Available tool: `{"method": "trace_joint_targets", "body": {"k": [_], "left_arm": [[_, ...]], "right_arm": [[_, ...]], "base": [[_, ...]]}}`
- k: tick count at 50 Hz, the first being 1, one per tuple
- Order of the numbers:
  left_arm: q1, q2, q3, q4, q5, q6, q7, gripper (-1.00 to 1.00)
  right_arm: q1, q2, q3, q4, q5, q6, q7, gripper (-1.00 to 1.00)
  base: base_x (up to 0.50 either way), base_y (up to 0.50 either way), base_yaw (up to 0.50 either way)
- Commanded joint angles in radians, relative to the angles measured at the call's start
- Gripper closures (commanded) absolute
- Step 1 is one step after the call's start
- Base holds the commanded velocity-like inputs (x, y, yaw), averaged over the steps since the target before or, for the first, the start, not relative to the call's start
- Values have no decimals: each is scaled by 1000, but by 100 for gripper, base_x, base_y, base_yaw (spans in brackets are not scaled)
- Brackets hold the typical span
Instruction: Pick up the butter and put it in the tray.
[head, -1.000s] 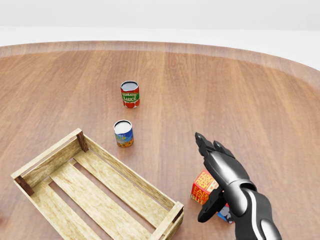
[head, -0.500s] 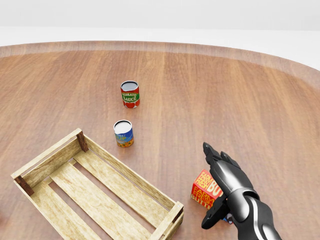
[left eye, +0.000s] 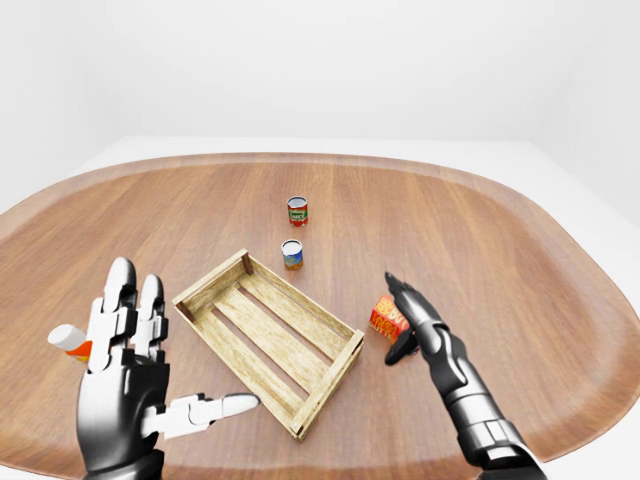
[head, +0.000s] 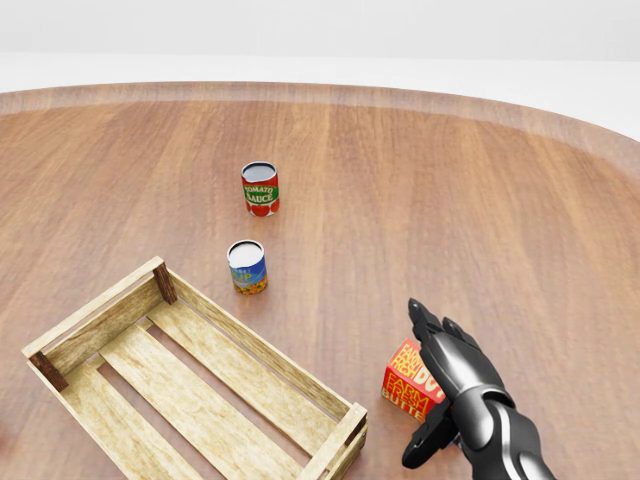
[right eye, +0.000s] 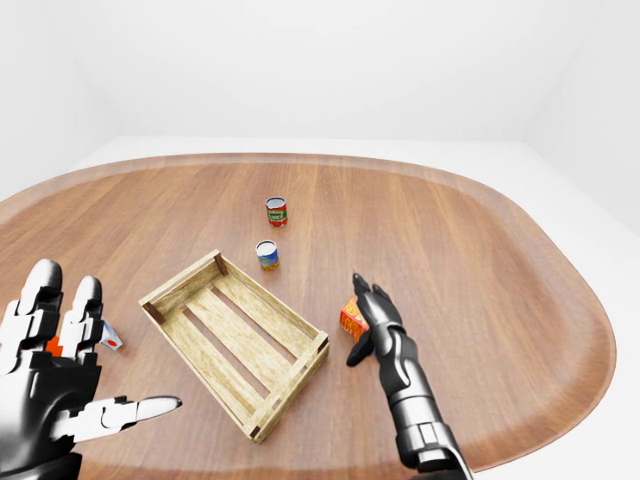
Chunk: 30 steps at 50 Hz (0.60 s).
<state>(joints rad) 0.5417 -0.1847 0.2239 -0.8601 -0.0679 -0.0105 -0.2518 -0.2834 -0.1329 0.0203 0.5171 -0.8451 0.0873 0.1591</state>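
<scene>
In the left-eye view, my right robot hand (left eye: 408, 318) reached out over the wooden counter (left eye: 520, 280), its fingers spread and its palm coming down over the right side of the butter (left eye: 386, 317). The thumb hung below the box, not closed round it. The butter stood on the counter just to the right of the tray (left eye: 268, 338), apart from it. My left robot hand (left eye: 135, 385) was raised at the lower left, wide open and holding nothing, with a small white and orange thing (left eye: 70, 342) partly hidden behind it.

In the head view, the butter (head: 410, 381) lay at the lower right, just beside the tray's near corner, tilted, with my fingers (head: 440, 345) lying over its right top edge. A tomato sauce can (head: 260, 189) and a second can (head: 247, 267) stood upright above the tray, well apart from the butter.

In the right-eye view, the same hand hovered at the butter's right face, fingers still unclosed.
</scene>
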Motion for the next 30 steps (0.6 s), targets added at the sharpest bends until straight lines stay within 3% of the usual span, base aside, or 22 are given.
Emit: {"method": "trace_joint_targets", "body": {"k": [1, 30], "left_arm": [[-1, 0, -1, 2, 2, 0, 0, -100], [-21, 9, 2, 20, 6, 11, 12, -100]], "right_arm": [[-34, -2, 1, 135, 38, 0, -53, -100], [-87, -12, 14, 283, 55, 0, -82, -100]], "base": [[0, 0, 0], [0, 0, 0]]}}
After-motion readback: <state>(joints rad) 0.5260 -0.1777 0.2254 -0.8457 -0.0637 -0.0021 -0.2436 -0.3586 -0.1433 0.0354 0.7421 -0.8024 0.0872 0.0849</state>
